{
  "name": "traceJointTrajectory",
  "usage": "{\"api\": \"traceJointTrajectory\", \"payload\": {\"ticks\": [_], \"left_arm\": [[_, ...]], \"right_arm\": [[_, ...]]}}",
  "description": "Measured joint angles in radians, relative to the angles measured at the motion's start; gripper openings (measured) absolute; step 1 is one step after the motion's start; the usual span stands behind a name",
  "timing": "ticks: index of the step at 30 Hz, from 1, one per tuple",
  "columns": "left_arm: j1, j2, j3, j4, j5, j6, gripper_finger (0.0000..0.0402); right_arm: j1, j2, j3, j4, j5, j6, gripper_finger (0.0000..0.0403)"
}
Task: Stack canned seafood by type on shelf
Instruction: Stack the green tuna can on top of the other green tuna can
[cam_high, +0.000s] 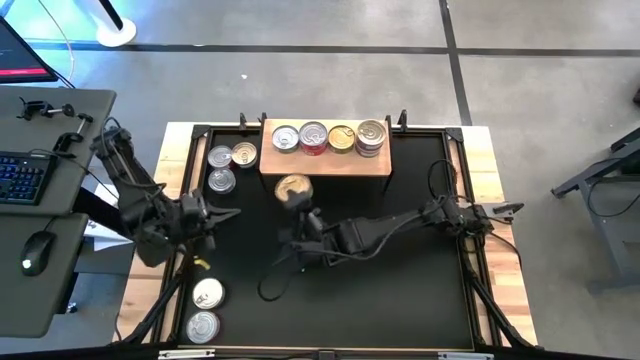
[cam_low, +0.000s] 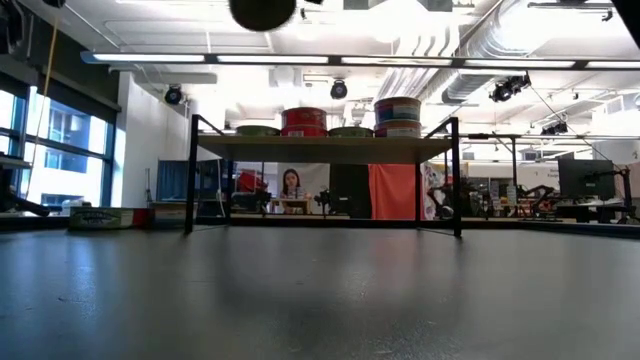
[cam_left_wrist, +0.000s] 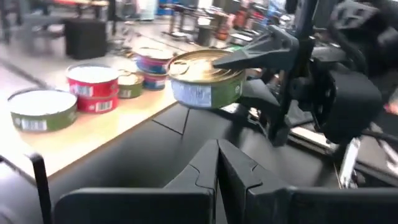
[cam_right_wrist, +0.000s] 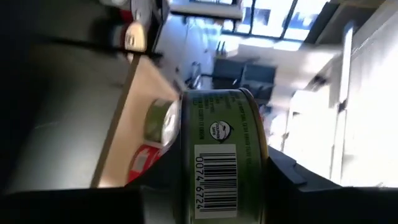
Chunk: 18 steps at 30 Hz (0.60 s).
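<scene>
The wooden shelf (cam_high: 325, 160) stands at the mat's far side with several tins in a row on it, among them a red one (cam_high: 313, 137) and a stack at its right end (cam_high: 371, 137). My right gripper (cam_high: 297, 202) is shut on a green-labelled, gold-lidded tin (cam_high: 292, 186) (cam_left_wrist: 205, 78) (cam_right_wrist: 221, 162), held in the air just in front of the shelf's near edge. My left gripper (cam_high: 232, 213) (cam_left_wrist: 217, 155) is shut with nothing in it, over the mat's left side, pointing toward the held tin. Three loose tins (cam_high: 221, 181) lie left of the shelf. My right gripper pinches the green tin by its two flat faces: one finger (cam_left_wrist: 249, 55) lies on the gold lid (cam_left_wrist: 199, 65) and the other (cam_left_wrist: 258, 93) sits under the bottom. The fingers come about level from the middle of the table's right edge. The tin is lifted clear, lid up, roughly level.
Two more tins (cam_high: 207, 293) (cam_high: 203, 326) rest on the mat's near left corner. The black mat (cam_high: 400, 290) covers most of the table. A desk with keyboard and mouse (cam_high: 30, 180) stands beyond the table's left edge. A person (cam_low: 292, 185) shows far off in the room.
</scene>
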Motion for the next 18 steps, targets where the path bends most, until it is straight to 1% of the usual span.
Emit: {"api": "traceJointTrajectory", "payload": {"ticks": [2, 3, 5, 6, 7, 9, 13, 15, 18], "left_arm": [[0.043, 0.021, 0.0, 0.008, 0.026, -0.066, 0.0], [0.068, 0.034, 0.0, 0.021, 0.056, -0.083, 0.0], [0.121, 0.062, 0.0, 0.066, 0.159, -0.084, 0.0], [0.15, 0.079, 0.0, 0.105, 0.23, -0.065, 0.0], [0.178, 0.097, 0.0, 0.151, 0.309, -0.035, 0.0], [0.237, 0.146, 0.0, 0.271, 0.466, 0.045, 0.0], [0.361, 0.255, 0.0, 0.499, 0.766, 0.239, 0.0], [0.439, 0.304, 0.0, 0.539, 0.907, 0.297, 0.0], [0.57, 0.356, 0.0, 0.521, 1.108, 0.364, 0.0]], "right_arm": [[-0.016, -0.027, 0.0, -0.138, -0.027, 0.162, 0.0119], [-0.028, -0.046, 0.001, -0.208, -0.066, 0.252, 0.0119], [-0.059, -0.086, 0.003, -0.343, -0.167, 0.42, 0.0119], [-0.076, -0.107, 0.003, -0.393, -0.206, 0.484, 0.0119], [-0.094, -0.128, 0.003, -0.434, -0.223, 0.529, 0.0119], [-0.129, -0.171, 0.002, -0.483, -0.214, 0.561, 0.0119], [-0.211, -0.294, 0.004, -0.489, -0.203, 0.564, 0.0119], [-0.25, -0.343, 0.006, -0.512, -0.178, 0.573, 0.0119], [-0.302, -0.395, 0.005, -0.585, -0.127, 0.634, 0.0119]]}}
